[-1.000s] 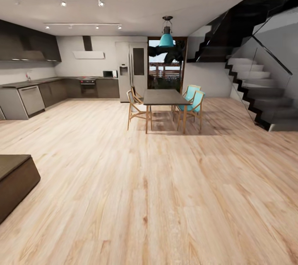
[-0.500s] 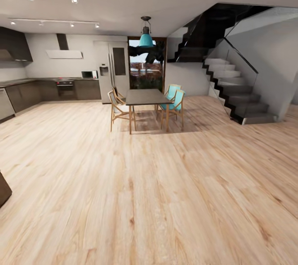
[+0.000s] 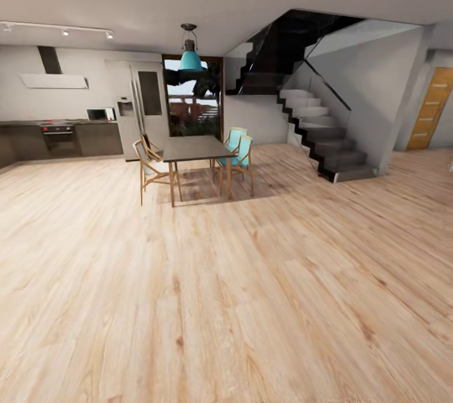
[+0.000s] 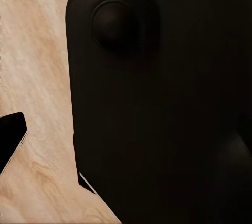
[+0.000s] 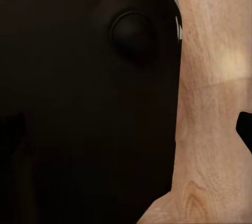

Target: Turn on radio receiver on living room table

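Radio and coffee table weren't in frame; robot looked in transit, arms apparently tucked for driving. Head cam faced the dark dining table [image 3: 192,148], teal chairs [image 3: 239,150], staircase [image 3: 321,139], kitchen cabinets [image 3: 82,138], wood floor [image 3: 251,302]. Pincer state on both sides: can't tell

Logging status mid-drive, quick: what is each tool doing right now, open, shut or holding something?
Left tool: cannot be told; the left wrist view shows a dark body over wood floor.
Right tool: cannot be told, same in the right wrist view.
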Available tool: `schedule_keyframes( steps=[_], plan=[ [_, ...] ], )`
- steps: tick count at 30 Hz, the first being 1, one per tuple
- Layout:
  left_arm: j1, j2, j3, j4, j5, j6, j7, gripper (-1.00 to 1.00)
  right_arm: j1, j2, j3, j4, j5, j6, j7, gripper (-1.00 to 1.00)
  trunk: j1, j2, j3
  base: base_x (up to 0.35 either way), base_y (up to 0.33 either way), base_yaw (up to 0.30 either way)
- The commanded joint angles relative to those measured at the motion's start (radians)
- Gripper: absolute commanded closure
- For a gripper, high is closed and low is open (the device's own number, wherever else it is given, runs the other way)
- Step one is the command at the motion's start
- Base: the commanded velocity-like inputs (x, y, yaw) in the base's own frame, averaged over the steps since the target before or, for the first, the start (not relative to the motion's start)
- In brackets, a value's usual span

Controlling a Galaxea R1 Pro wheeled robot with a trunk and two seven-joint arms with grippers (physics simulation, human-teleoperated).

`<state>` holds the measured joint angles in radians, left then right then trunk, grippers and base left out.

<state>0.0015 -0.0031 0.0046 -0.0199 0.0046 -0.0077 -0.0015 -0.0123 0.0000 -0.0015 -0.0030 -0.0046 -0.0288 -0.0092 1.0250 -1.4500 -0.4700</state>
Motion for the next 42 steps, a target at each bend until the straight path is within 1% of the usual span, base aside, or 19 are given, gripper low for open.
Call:
schedule_keyframes(
  steps=[1,42],
  plan=[
    [0.0,0.0,0.0,0.0,0.0,0.0,0.0,-1.0,0.0,0.0,0.0,0.0,0.0,0.0,0.0,-1.0,0.0,0.0,0.0,0.0,0.0,-0.288],
    [0.0,-0.001,0.0,0.0,0.0,0.0,0.0,-1.0,0.0,-0.001,-0.001,0.0,0.0,0.001,0.0,-1.0,0.0,0.0,0.0,0.0,0.0,-0.288]
  ],
)
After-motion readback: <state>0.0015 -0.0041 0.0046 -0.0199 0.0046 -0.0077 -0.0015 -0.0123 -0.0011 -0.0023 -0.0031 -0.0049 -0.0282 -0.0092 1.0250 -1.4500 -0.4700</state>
